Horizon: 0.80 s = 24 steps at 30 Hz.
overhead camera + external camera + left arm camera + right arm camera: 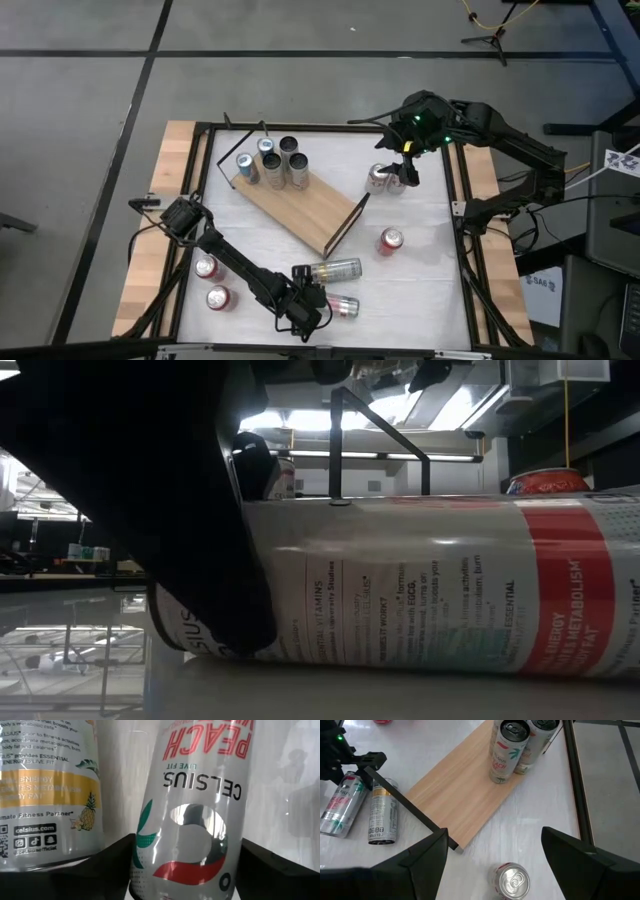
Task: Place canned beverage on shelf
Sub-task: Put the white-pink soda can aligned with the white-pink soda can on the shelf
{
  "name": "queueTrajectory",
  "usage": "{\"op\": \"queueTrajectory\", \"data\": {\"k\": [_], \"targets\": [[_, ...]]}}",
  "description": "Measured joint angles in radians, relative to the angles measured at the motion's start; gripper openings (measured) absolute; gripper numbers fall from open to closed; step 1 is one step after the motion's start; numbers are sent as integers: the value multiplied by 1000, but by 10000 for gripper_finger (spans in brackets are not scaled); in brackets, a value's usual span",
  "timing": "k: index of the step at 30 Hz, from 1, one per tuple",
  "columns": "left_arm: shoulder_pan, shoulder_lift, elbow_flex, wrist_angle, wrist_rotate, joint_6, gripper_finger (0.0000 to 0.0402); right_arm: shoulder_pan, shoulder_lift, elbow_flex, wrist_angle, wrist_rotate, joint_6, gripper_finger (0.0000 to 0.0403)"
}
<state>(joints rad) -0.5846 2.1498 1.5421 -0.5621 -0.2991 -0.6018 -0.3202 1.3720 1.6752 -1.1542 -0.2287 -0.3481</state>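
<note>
The shelf (310, 205), a light wooden board on a black frame, lies slantwise mid-table; several cans (275, 160) stand upright on its far-left end. A silver peach can (345, 306) lies on its side near the table's front edge, with my left gripper (318, 303) closing on it. Beside it lies a pineapple can (335, 270), also on its side. My right gripper (405, 172) hangs open at the far right, above an upright can (512, 881) and touching nothing. My left gripper has the peach can's round body (142, 845) between its two fingers, one on each side, near the end that points toward the table's left. The fingers slant down from the left. The can lies on its side on the table.
An upright red-topped can (390, 240) stands right of the shelf's near end. Two more upright cans (212, 282) stand at the near left beside my left arm. A black frame (463, 215) runs round the white tabletop.
</note>
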Motion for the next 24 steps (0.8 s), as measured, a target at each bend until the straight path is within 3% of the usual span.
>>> {"op": "queueTrajectory", "data": {"k": [4, 12, 24], "targets": [[0, -1, 0, 1, 4, 0, 247, 0, 0, 0, 0, 0, 0, 312], [0, -23, 3, -18, 44, -5, 245, 0, 0, 0, 0, 0, 0, 312], [0, -25, 240, -371, 82, -18, 245, 0, 0, 0, 0, 0, 2, 312]]}}
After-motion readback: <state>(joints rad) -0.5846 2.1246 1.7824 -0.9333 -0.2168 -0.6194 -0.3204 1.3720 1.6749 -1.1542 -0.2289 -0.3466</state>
